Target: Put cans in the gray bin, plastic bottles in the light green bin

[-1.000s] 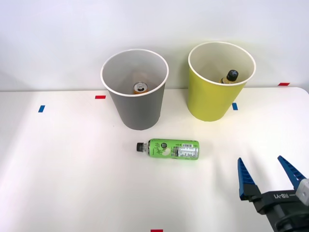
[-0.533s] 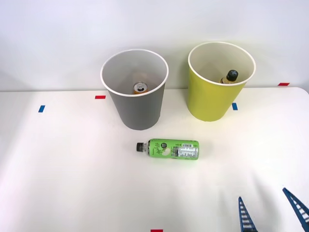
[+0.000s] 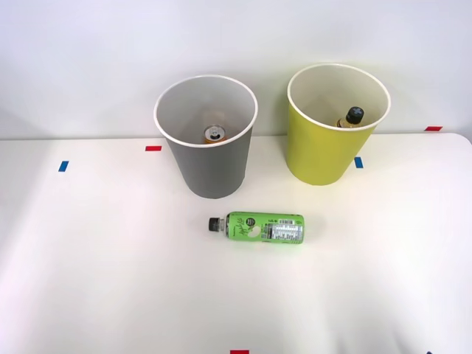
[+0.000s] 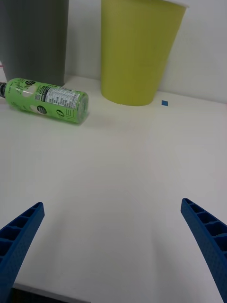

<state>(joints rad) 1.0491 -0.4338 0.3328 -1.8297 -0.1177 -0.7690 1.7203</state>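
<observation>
Fingers spread above bare table

Front cam sits up high, looking forward and down over the white counter toward the back wall, so you can see right into the gray bin at upper middle and the light green bin at upper right. Wrist cam rides low near the counter surface, facing the same bins side-on, its own hand with fingers wide at the bottom corners. Both views share the green bottle lying in front of the bins.
</observation>
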